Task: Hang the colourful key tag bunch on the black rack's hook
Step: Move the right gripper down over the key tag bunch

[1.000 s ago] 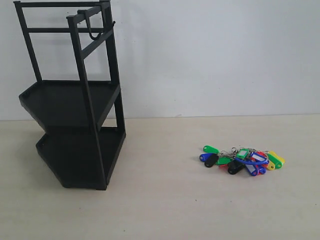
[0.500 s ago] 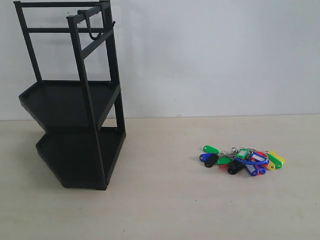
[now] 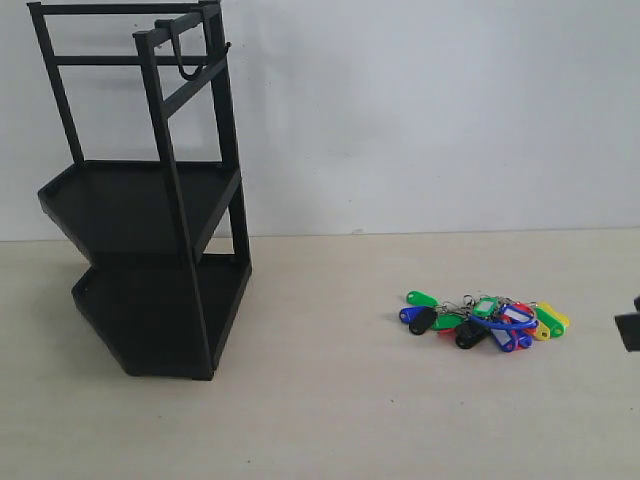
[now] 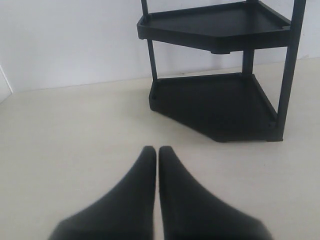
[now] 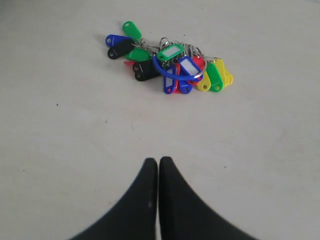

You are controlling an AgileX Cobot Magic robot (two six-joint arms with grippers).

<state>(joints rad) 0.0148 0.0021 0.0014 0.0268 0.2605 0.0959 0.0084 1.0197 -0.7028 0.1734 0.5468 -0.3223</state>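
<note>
Near: right gripper (image 5: 158, 162), fingertips pressed together, hovers over the pale table (image 5: 60, 150) | colourful key tag bunch (image 5: 170, 60) lies heaped on the table ahead of it, untouched | left gripper (image 4: 157, 150), also closed on nothing, faces the black rack (image 4: 215, 100) standing before the white wall (image 3: 450, 100) | hook (image 3: 188, 55) curves down from the rack's top bar.

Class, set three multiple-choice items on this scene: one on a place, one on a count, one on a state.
1. Where is the key tag bunch?
A. on the upper tray
B. on the table, right of the rack
C. on the hook

2. How many trays has the rack?
A. one
B. two
C. four

3. The right gripper is:
A. shut, empty
B. open
C. shut on the bunch

Answers:
1 B, it lies on the table apart from the rack.
2 B, an upper and a lower tray show.
3 A, its fingers touch with nothing between.
</note>
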